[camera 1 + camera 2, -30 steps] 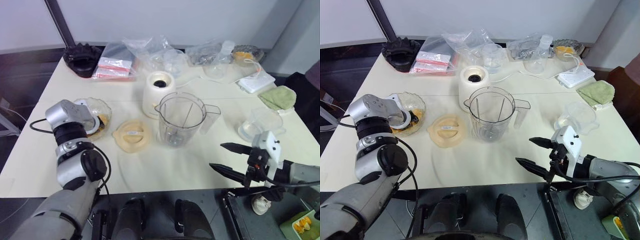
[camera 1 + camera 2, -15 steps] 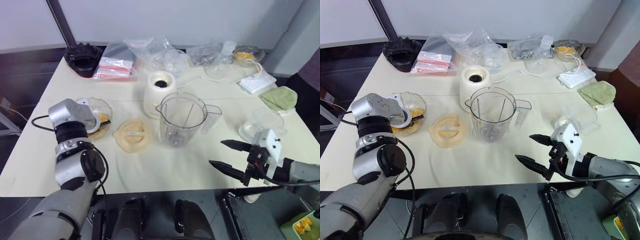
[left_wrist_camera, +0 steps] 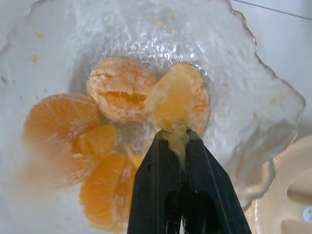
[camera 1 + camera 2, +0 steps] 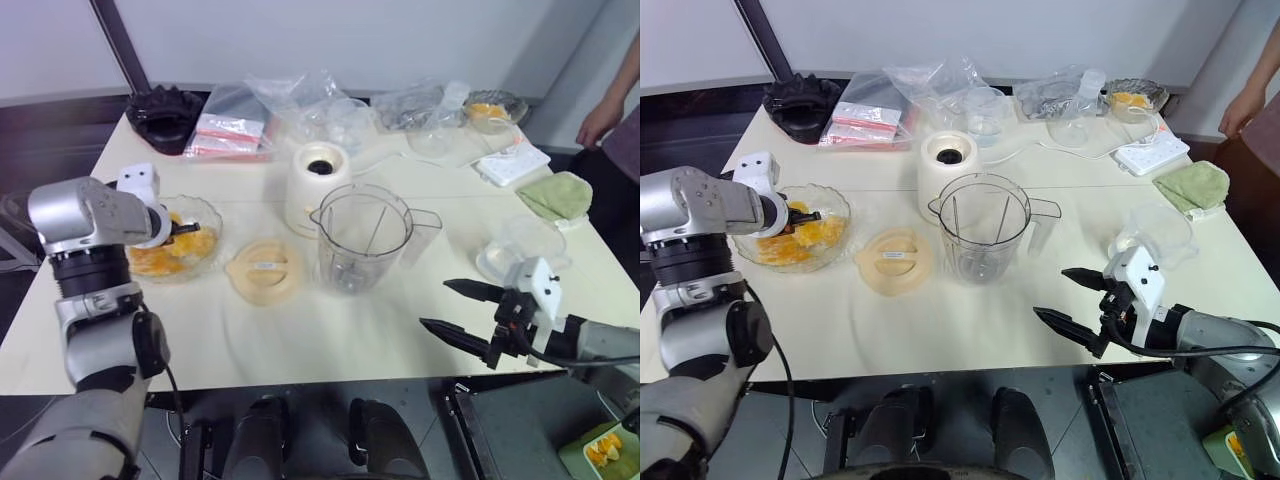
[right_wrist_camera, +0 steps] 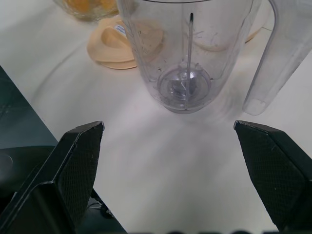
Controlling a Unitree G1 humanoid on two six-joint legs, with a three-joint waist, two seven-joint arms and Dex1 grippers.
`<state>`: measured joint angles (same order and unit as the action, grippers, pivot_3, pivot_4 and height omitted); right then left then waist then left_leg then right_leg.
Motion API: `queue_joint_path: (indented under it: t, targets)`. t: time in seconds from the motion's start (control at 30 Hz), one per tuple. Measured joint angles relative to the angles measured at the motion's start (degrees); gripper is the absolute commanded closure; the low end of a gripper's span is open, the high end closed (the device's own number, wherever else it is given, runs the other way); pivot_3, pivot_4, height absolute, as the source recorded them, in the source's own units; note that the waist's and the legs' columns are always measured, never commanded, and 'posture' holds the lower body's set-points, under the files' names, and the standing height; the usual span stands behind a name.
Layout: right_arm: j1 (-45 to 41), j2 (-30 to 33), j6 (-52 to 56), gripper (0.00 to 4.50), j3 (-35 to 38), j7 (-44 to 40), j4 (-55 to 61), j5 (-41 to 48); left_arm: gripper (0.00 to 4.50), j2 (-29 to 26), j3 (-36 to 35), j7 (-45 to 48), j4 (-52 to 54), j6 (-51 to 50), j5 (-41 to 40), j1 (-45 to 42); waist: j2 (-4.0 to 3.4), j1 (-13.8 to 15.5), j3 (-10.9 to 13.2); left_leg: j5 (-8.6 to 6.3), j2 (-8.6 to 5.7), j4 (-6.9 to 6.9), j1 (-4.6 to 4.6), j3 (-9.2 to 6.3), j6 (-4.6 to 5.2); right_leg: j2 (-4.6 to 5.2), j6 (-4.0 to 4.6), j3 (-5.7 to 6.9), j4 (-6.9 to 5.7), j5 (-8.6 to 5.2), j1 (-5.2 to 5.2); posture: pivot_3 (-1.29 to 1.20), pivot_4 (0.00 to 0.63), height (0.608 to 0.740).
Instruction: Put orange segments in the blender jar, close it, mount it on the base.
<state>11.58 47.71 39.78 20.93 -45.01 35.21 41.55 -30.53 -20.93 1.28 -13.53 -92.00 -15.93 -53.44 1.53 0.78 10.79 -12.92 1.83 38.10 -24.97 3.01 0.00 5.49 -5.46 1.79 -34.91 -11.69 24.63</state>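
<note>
No text, brand, number or sign can be read anywhere. The pale round lid (image 4: 264, 270), just beside the blender jar (image 4: 363, 238), carries a small white label at its middle, but its print is too small to make out. The plastic bags (image 4: 232, 132) on the table behind the jar show red and white bands, with no letters that can be told.

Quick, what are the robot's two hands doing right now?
Left gripper: shut on an orange segment, above the glass bowl.
Right gripper: open, holding nothing, near the blender jar.
</note>
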Motion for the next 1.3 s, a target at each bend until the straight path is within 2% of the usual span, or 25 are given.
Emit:
queue_joint_path:
  t: [0.1, 0.4, 0.63, 0.73, 0.83, 0.97, 1.03, 1.17, 1.3]
  targets:
    - [0.01, -0.23, -0.6, 0.0, -0.17, -0.22, -0.76, -0.56, 4.48, -2.6, 1.28, 2.2, 0.01, 0.01, -0.04, 0.0, 0.0, 0.05, 0.0, 0.0, -0.01, 0.0, 0.0, -0.01, 0.0, 0.04, 0.0, 0.0, 0.01, 0.0, 0.01, 0.0, 0.15, 0.74]
    - [0.22, -0.7, -1.51, 0.0, -0.48, -0.62, -1.82, -2.02, 4.48, -4.34, 6.91, 8.08, 0.05, 2.43, -0.34, -0.06, 0.0, -0.03, 0.0, 0.0, -0.01, -0.01, -0.01, -0.02, 0.0, 0.04, 0.0, -0.01, 0.01, 0.0, 0.03, 0.0, 0.15, 0.74]
    - [0.96, -1.16, -2.01, 0.0, 0.39, -0.9, -3.02, -2.22, 4.48, -13.04, 15.35, 25.64, 4.98, 14.99, -5.55, 1.43, -0.01, -0.06, 0.0, -0.01, 0.03, -0.02, -0.12, -0.03, -0.02, 0.1, 0.03, -0.09, 0.01, -0.01, 0.19, 0.0, 0.15, 0.74]
    - [1.23, -1.15, -2.03, 0.0, 1.75, -0.93, -3.03, -2.2, 4.48, -15.04, 17.56, 31.02, 5.07, 19.05, -6.14, 1.1, -0.02, 0.03, 0.0, -0.01, 0.04, -0.02, -0.17, -0.04, -0.01, 0.1, 0.03, -0.09, 0.02, -0.01, 0.23, 0.0, 0.15, 0.74]
    - [2.11, -1.02, -2.25, 0.0, 4.99, -0.83, -3.56, -2.5, 4.48, -15.41, 20.03, 37.88, 4.13, 22.86, -7.65, -3.12, 0.02, 0.62, 0.02, 0.0, 0.0, 0.08, -0.48, 0.01, 0.0, 0.1, 0.03, 0.0, 0.04, -0.01, 0.4, 0.0, 0.15, 0.74]
    - [2.69, -1.3, -2.87, 0.0, 7.7, 0.1, -3.91, -2.85, 4.48, -11.79, 20.18, 46.54, 2.72, 29.46, -10.7, -13.14, -0.02, 1.49, 0.0, -0.01, -0.05, 0.07, -0.45, 0.11, 0.06, 0.07, 0.03, -0.01, 0.23, -0.01, 0.29, 0.0, 0.15, 0.74]
    - [2.73, -2.18, -3.12, 0.0, 7.68, 0.9, -3.88, -3.09, 4.48, -7.57, 20.17, 48.91, 0.23, 31.93, -11.65, -16.9, -0.07, 1.61, -0.03, 0.0, -0.08, 0.06, -0.42, 0.08, 0.08, 0.05, 0.01, 0.04, 0.26, -0.01, 0.19, 0.0, 0.15, 0.74]
    - [4.29, -5.21, -3.66, 0.0, 7.33, 3.03, -2.81, -3.43, 4.48, 0.11, 22.59, 52.83, -4.85, 35.23, -12.12, -19.45, -0.09, 1.47, -0.03, 0.01, -0.07, 0.09, -0.41, 0.06, 0.1, -0.05, 0.0, 0.02, 0.24, 0.0, 0.18, 0.0, 0.15, 0.74]
    - [4.45, -8.25, -5.45, 0.0, 6.77, 5.69, -1.42, -4.78, 4.48, 6.09, 28.48, 58.24, -5.75, 37.93, -11.88, -20.08, -0.11, 1.25, -0.02, 0.01, -0.07, 0.1, -0.4, 0.08, 0.1, -0.07, -0.01, -0.01, 0.23, 0.0, 0.18, 0.0, 0.15, 0.74]
